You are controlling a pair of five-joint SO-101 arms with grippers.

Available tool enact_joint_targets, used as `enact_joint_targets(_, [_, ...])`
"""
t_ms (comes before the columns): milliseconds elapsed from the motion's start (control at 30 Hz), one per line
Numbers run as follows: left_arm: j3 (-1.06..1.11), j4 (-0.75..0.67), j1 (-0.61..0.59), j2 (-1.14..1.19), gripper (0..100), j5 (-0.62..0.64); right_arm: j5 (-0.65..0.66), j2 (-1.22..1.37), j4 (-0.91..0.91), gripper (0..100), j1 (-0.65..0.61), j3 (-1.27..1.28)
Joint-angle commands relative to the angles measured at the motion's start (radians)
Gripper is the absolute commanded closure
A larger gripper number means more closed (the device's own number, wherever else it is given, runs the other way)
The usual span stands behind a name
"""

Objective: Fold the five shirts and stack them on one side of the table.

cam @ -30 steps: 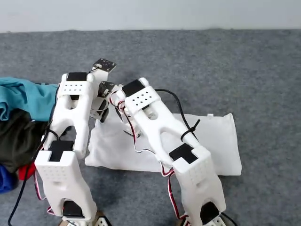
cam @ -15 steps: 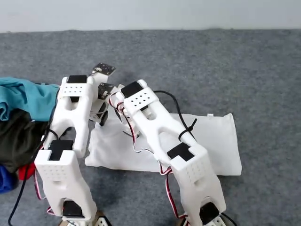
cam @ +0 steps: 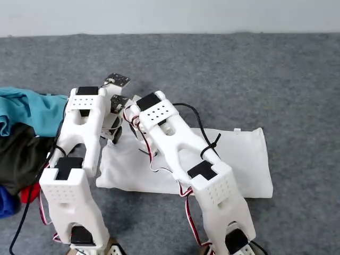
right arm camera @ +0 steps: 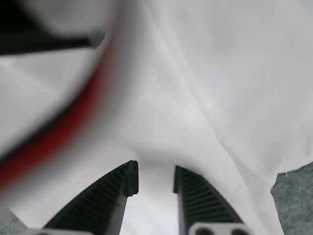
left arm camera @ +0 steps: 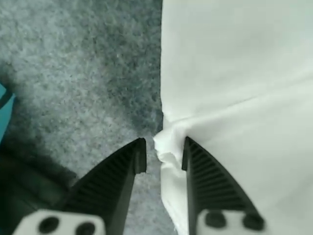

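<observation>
Nearest in the high view, two white plastic arms rise from their bases at the table's front edge. The left arm (cam: pixel 79 138) reaches straight away from its base, and the right arm (cam: pixel 175 138) leans across toward it. Under and beyond them a white shirt (cam: pixel 239 154) of soft cloth, folded to a broad rectangle, lies flat on the grey carpet-like tabletop (cam: pixel 265 74). Its long side runs across the table. The ends of both arms meet at the shirt's far left corner. There the left gripper (left arm camera: pixel 162 154), with black ribbed fingers, stands at the shirt's side edge. Its jaws are drawn to a narrow gap and stand around a small bunched bit of that edge, one finger over carpet and the other over cloth. The right gripper (right arm camera: pixel 152 178), just beside it, is over the shirt itself, its jaws likewise part open with nothing caught between them. Off to the left, apart from the white shirt, a loose heap lies at the table's edge. A blue garment (cam: pixel 5 202) and a red garment (cam: pixel 31 194) are nearest, a dark olive shirt (cam: pixel 18 159) lies beyond them, and a teal shirt (cam: pixel 29 109) is farthest. The grey surface runs back to a pale wall (cam: pixel 170 16).
</observation>
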Motion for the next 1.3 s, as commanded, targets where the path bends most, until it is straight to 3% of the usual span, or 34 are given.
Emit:
enact_joint_targets(0, [-0.007, -0.002, 0.035, -0.051, 88, 0.000, 0.002, 0.073, -0.030, 95.1, -0.030, 0.009])
enact_joint_targets(333, [-0.007, -0.002, 0.035, -0.051, 88, 0.000, 0.006, 0.038, -0.018, 95.8, -0.028, 0.009])
enact_joint_targets(700, [-0.005, -0.002, 0.035, -0.051, 88, 0.000, 0.040, -0.179, 0.136, 96.0, -0.028, 0.014])
enact_joint_targets(1067, [-0.005, 0.000, 0.035, -0.051, 88, 0.000, 0.040, -0.222, 0.259, 96.0, -0.031, 0.015])
enact_joint_targets(1267, [-0.005, 0.000, 0.035, -0.051, 88, 0.000, -0.008, -0.162, 0.173, 91.5, -0.027, 0.015])
